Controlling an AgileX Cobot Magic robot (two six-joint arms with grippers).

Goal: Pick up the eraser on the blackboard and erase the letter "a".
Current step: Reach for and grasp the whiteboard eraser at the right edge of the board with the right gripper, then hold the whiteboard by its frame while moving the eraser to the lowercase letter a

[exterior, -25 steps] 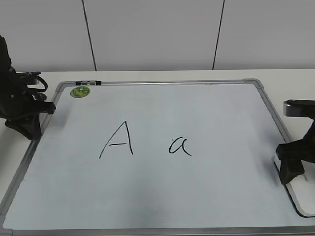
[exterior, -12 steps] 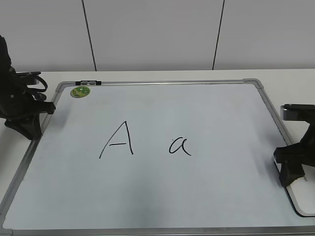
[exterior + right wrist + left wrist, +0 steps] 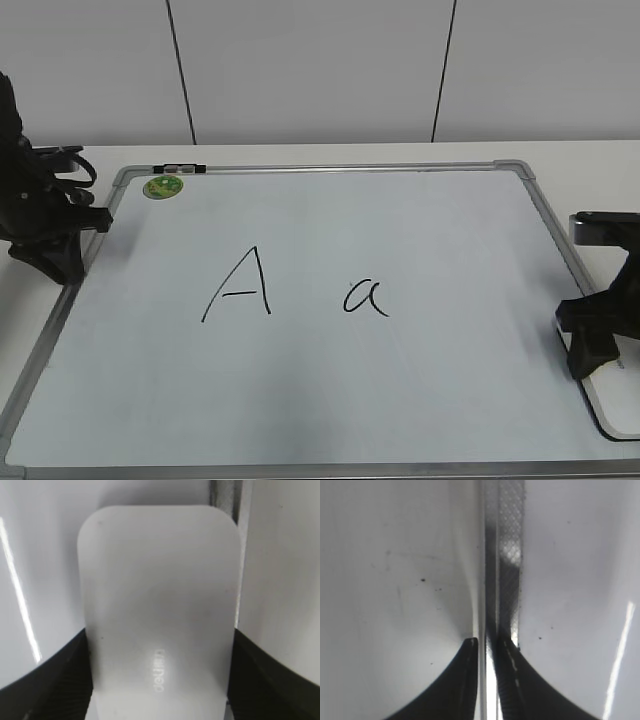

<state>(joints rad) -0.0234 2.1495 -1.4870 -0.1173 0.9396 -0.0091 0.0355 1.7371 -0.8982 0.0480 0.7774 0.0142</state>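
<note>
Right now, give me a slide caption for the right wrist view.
Right gripper straddling the white eraser, fingers at both long sides.

The large white dry-erase blackboard (image 3: 320,400) with its grey metal frame lies bare across its middle, bearing only the flat marker strokes of the capital "A" (image 3: 240,286) and the small cursive letter "a" (image 3: 366,297). The black right gripper (image 3: 592,345) and the flat white plastic eraser (image 3: 157,610) between its fingers crowd the right edge; the black left gripper (image 3: 48,235) sits by the left frame.
</note>
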